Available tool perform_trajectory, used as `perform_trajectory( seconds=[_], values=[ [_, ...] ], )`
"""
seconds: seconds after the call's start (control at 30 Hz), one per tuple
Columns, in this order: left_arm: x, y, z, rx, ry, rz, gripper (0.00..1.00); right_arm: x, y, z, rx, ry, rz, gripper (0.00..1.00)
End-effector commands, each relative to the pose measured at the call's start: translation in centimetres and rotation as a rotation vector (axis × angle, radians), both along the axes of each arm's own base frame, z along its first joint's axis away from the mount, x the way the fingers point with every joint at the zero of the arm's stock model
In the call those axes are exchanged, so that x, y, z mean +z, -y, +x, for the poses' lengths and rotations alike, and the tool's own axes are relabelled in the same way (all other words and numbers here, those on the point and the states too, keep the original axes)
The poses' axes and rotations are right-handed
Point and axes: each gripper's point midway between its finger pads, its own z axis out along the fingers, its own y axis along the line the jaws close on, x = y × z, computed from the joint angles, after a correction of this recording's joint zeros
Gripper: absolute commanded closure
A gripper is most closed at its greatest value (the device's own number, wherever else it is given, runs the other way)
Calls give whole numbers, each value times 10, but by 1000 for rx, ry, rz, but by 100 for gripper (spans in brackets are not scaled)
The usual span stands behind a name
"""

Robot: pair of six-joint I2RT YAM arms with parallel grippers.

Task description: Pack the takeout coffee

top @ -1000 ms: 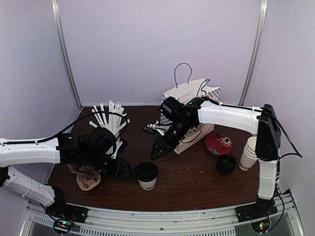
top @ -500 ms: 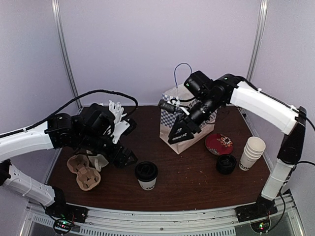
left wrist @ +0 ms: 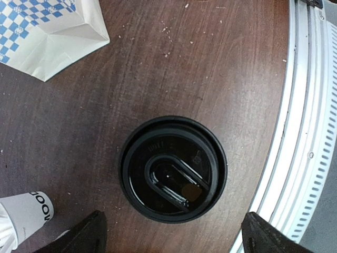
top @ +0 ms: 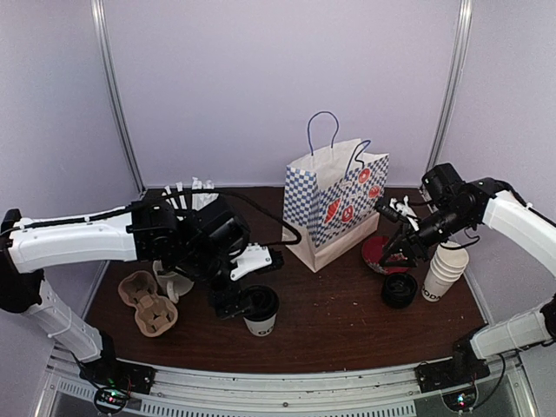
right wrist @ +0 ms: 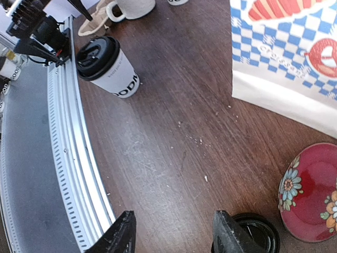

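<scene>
The takeout coffee, a white paper cup [top: 259, 310] under a black lid, stands upright on the brown table [top: 330, 330], in front of the paper bag [top: 337, 204] and a little to its left, well apart from it. Black letters near its base read "OOD" from the right wrist view (the rest curves out of sight). The lid's embossed writing is too small to read.

The left gripper [top: 233, 297] hangs right at the cup on the side away from the bag, fingers spread wide and grasping nothing. The right gripper [top: 395, 252] hovers to the right of the bag over a red flowered plate [top: 375, 254], jaws parted and empty.

The bag stands upright with blue checks, red round motifs and blue cord handles. A stack of white cups [top: 445, 269], further right of the bag, shows "OD".
</scene>
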Motion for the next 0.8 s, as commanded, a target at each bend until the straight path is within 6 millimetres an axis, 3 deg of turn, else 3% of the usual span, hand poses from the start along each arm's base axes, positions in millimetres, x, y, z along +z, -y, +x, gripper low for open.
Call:
perform_trajectory(
  seconds=[0.0,0.13,0.33,0.63,0.77],
  values=[
    [1,8,1,-102,31,28,3,-8,10,21,-70,126,-12,47],
    [-11,15,5,-138,25,78,5,-8,16,29,-98,159,-41,48],
    [-26,25,4,-154,-48,117,9,-14,14,24,-80,138,-21,48],
    [-35,30,9,-119,-150,91,20,-19,13,24,-70,131,-25,48],
    [-36,28,9,-110,-155,95,16,-20,12,23,-62,120,-18,48]
  ],
)
